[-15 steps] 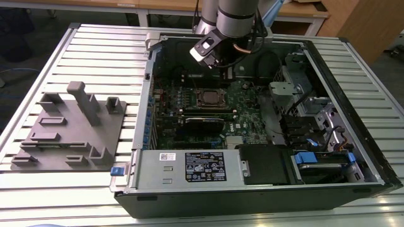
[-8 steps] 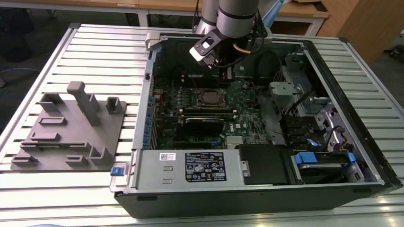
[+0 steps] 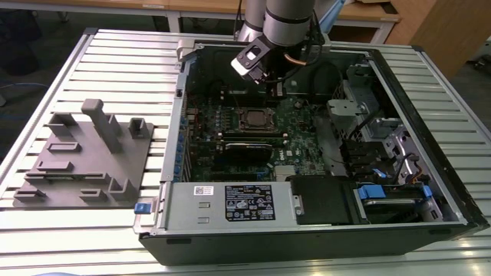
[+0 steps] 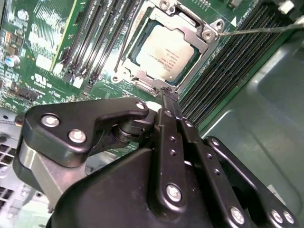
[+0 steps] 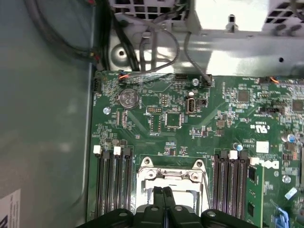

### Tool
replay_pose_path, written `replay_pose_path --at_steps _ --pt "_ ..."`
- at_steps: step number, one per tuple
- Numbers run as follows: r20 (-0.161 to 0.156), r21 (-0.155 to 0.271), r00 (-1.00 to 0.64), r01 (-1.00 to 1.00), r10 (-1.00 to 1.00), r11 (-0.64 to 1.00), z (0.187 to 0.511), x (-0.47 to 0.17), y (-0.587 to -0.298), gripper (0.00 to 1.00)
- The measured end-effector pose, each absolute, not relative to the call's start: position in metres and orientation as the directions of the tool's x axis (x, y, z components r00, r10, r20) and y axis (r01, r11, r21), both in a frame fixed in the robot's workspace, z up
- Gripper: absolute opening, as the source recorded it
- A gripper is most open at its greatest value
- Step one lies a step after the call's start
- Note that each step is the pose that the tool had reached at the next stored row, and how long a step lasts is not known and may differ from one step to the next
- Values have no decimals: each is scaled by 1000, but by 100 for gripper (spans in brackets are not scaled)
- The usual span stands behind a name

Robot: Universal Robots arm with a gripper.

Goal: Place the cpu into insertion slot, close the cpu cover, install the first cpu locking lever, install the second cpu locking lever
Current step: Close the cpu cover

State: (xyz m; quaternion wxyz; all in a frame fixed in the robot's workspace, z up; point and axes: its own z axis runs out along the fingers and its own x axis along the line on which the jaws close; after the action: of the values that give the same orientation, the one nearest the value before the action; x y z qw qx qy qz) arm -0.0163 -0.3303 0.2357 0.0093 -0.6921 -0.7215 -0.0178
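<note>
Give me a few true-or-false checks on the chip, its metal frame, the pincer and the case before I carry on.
1. The chip lies in place on the green board. True.
2. The pincer grips the chip. False: its fingers are shut together with nothing between them, and their tips are at the edge of the metal frame.
3. The metal frame stands up off the chip. False: it lies flat around the chip's edges.
4. The case has its side open, so the board is exposed. True.
5. A grey block lies outside the case, on the exterior view's left. True.
</note>
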Motion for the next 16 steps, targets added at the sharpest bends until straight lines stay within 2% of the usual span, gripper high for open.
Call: replay_pose_path --at_steps 7,16 --pt "38 13 -144 990 989 144 236 -16 -330 11" --pt "38 13 -175 985 984 175 236 -16 -330 11"
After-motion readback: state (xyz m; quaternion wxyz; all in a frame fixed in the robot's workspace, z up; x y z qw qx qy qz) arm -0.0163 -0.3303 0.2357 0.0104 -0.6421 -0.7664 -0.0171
